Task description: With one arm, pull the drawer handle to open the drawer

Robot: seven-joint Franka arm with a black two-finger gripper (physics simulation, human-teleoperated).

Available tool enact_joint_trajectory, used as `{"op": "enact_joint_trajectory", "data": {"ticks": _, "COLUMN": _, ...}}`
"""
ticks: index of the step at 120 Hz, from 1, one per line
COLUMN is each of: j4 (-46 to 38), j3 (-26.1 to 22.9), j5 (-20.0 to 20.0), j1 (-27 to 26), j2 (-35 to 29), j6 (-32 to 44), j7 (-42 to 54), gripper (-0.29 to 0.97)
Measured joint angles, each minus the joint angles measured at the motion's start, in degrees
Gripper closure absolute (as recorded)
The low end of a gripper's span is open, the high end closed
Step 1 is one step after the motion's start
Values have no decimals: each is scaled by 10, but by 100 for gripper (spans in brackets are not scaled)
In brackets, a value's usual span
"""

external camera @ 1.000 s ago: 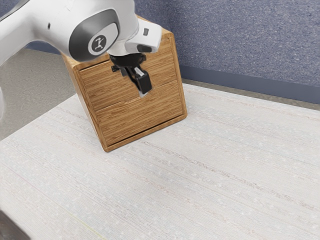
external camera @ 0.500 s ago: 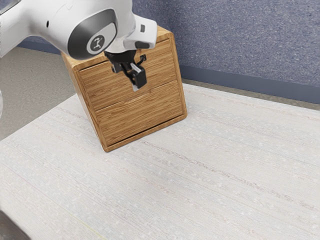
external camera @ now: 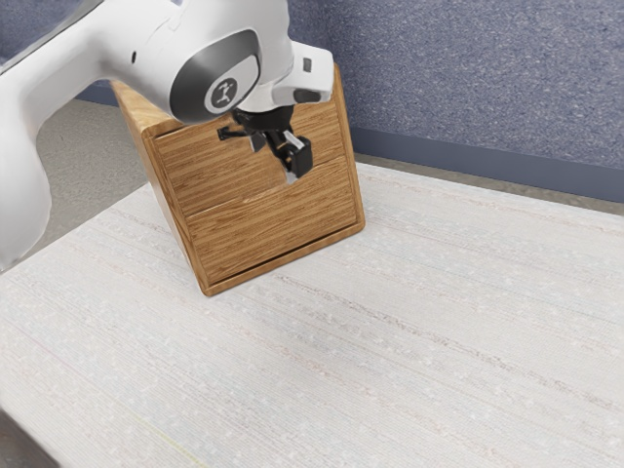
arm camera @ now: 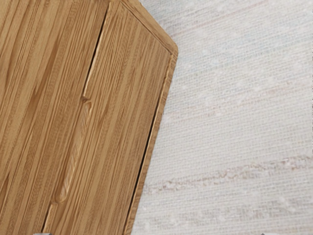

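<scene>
- The wooden cabinet (external camera: 255,210) stood on the pale worktop (external camera: 448,331), toward the exterior view's left, set askew to the worktop's grain. It had two drawer fronts, one above the other. Both sat flush with the carcass, so no drawer was open yet.
- In the wrist view the drawer handle (arm camera: 74,154) read as a slim wooden ridge along the seam at one edge of a drawer front. Its grain matched the panel, so it was easy to miss.
- The gripper (external camera: 292,161) hung in front of the cabinet face, still short of the seam between the upper and lower fronts.
- Step in hand, as I judged it: seating on the handle before the pull.
- To do it well:
  - The ridge looked shallow, so the hold should go well behind it and near the middle of its length.
  - The pull should run square to the drawer front and follow the cabinet's skew, not the worktop's lines.
  - It should go slowly. An off-axis tug could slip off the ridge or drag the whole cabinet instead of the drawer.
- Jaws: I could not tell whether they were parted or clenched, since the hand's angle masked them. Contact with the handle was not confirmed either. Nothing was seen carried.
</scene>
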Motion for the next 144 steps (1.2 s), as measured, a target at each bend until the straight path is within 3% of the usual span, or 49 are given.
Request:
{"op": "enact_joint_trajectory", "data": {"ticks": 71, "j4": 87, "j3": -8, "j5": 15, "j1": 27, "j2": 109, "j6": 4, "j7": -8, "gripper": 13}}
{"op": "enact_joint_trajectory", "data": {"ticks": 79, "j4": 89, "j3": -9, "j5": 15, "j1": 37, "j2": 113, "j6": 5, "j7": -8, "gripper": 13}}
{"op": "enact_joint_trajectory", "data": {"ticks": 97, "j4": 94, "j3": -11, "j5": 17, "j1": 45, "j2": 116, "j6": 7, "j7": -10, "gripper": 25}}
{"op": "enact_joint_trajectory", "data": {"ticks": 128, "j4": 126, "j3": -19, "j5": 16, "j1": 40, "j2": 117, "j6": 7, "j7": -11, "gripper": 18}}
{"op": "enact_joint_trajectory", "data": {"ticks": 144, "j4": 147, "j3": -19, "j5": 40, "j1": 35, "j2": 117, "j6": 6, "j7": -11, "gripper": 16}}
